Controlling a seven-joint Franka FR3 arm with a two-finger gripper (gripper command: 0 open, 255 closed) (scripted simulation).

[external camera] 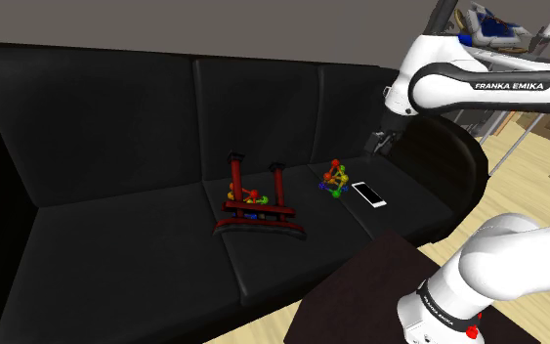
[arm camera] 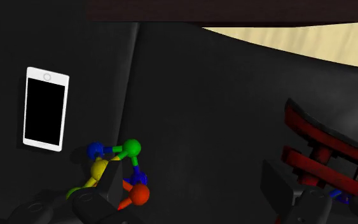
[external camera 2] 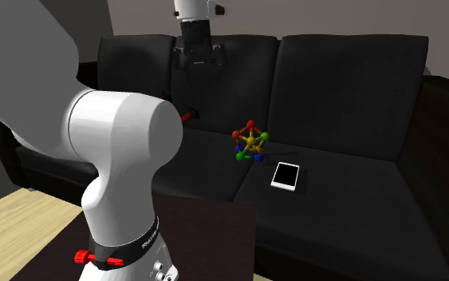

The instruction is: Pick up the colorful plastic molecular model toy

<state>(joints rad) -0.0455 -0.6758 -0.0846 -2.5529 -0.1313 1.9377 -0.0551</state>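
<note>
Claw (arm camera: 190, 168) released, fingers well apart, hovering above the black sofa (external camera: 116, 225) seat. In the shoulder view, centre frame: red gate-shaped frame (external camera: 259, 200) on the middle cushion. Right of it: colourful molecular model (external camera: 334, 181), resting on the seat, not gripped. Just beside that, right again: white phone (external camera: 369, 193), lying flat.

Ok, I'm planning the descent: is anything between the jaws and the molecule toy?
Nothing visible does. The jaws hang open above the toy, slightly off it; the phone lies beside it, apart, and the red rack stands off on the other side.
</note>
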